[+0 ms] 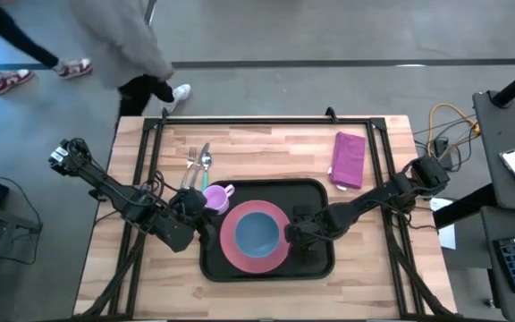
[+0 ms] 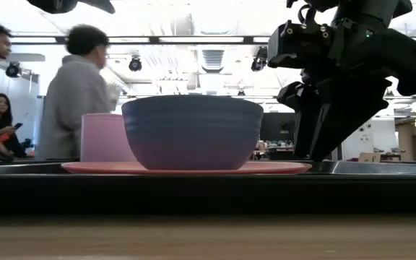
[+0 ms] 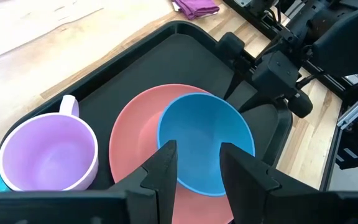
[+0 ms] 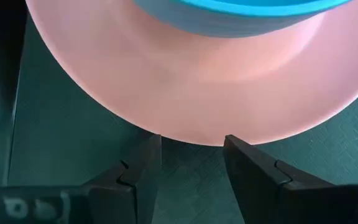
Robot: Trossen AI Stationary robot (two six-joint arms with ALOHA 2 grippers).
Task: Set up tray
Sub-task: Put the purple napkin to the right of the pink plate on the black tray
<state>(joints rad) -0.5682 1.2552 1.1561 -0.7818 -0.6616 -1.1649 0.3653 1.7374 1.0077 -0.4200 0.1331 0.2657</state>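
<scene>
**Two end effectors at the plate: centre the stack before adding more**

Two arms meet over the large black rectangular tray (image 1: 316, 192) in the high view, which lies mid-bench with its rim free of the bench edges. The left end effector (image 1: 197, 225) sits at the tray's left side, the right end effector (image 1: 295, 234) at the right edge of the round pink plastic plate (image 1: 254, 237). A blue bowl (image 1: 257, 232) rests on the plate; a lilac mug (image 1: 218, 196) stands in the tray's far-left corner. A metal fork and spoon (image 1: 198, 164) and a folded purple napkin (image 1: 349, 159) lie on the bench, outside the tray.

The low view shows bowl and plate sitting flat on the tray, the right arm just beside them.

In the left wrist view, the left fingers (image 3: 166, 163) are spread, empty, above the bowl's near rim.

In the right wrist view, the right fingers (image 4: 143, 163) are parted, holding nothing, low at the plate's edge.

The step looks like settling the plate. Nudge it level and slowly, so the bowl does not slide off, and keep the mug untouched.
</scene>
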